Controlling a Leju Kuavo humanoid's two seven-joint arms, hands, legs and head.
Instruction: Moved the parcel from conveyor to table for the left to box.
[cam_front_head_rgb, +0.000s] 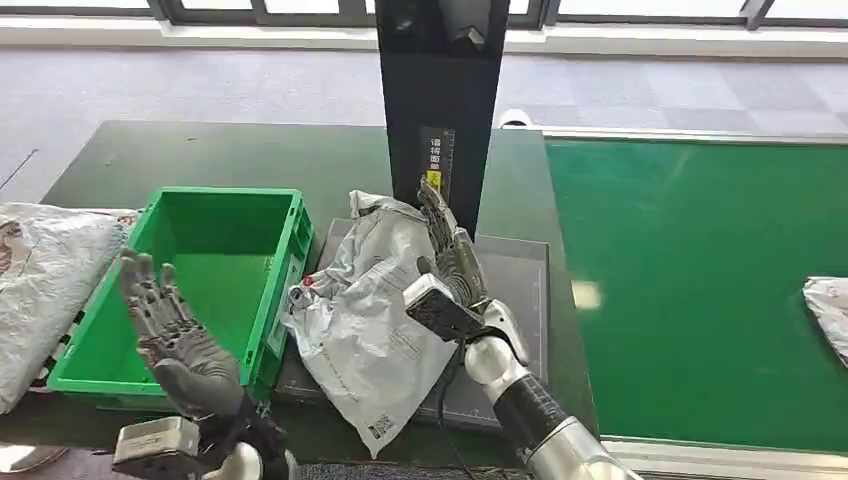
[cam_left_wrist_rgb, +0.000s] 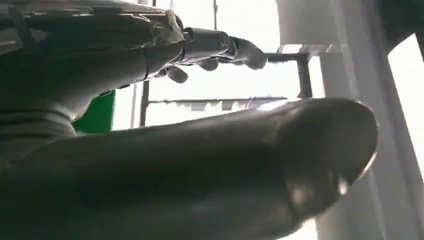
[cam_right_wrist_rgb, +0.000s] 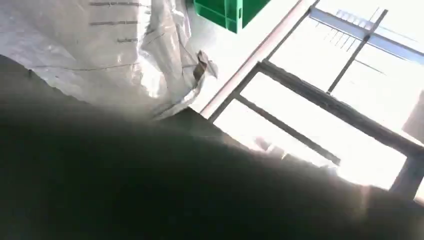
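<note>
At the far left edge of the dark table (cam_front_head_rgb: 200, 150) lay a grey bag (cam_front_head_rgb: 40, 280), partly cut off by the frame. Just right of it stood a green crate (cam_front_head_rgb: 285, 265), open at the top, near the table's front edge. The left hand (cam_front_head_rgb: 175, 335) was raised over the crate's front wall, palm turned toward the middle, its fingers (cam_front_head_rgb: 150, 290) straight, apart and holding nothing; in the left wrist view the fingers (cam_left_wrist_rgb: 240, 50) also stood extended against bright windows.

Right of the crate, a crumpled grey parcel (cam_front_head_rgb: 365, 310) lay on a flat grey mat (cam_front_head_rgb: 515, 275) on the table, its left edge touching the crate's right wall and its lower corner hanging past the mat toward the front edge. The right hand (cam_front_head_rgb: 450, 275) rested along the parcel's right side, fingers (cam_front_head_rgb: 440, 225) stretched flat and close together, pointing away toward a black upright post (cam_front_head_rgb: 440, 90); they lay against the plastic rather than wrapped round it. The right wrist view showed the parcel (cam_right_wrist_rgb: 100, 45) wrinkled, close beside the hand.

Further right ran the green conveyor (cam_front_head_rgb: 690, 280), with another grey parcel (cam_front_head_rgb: 830, 310) at its right edge.
</note>
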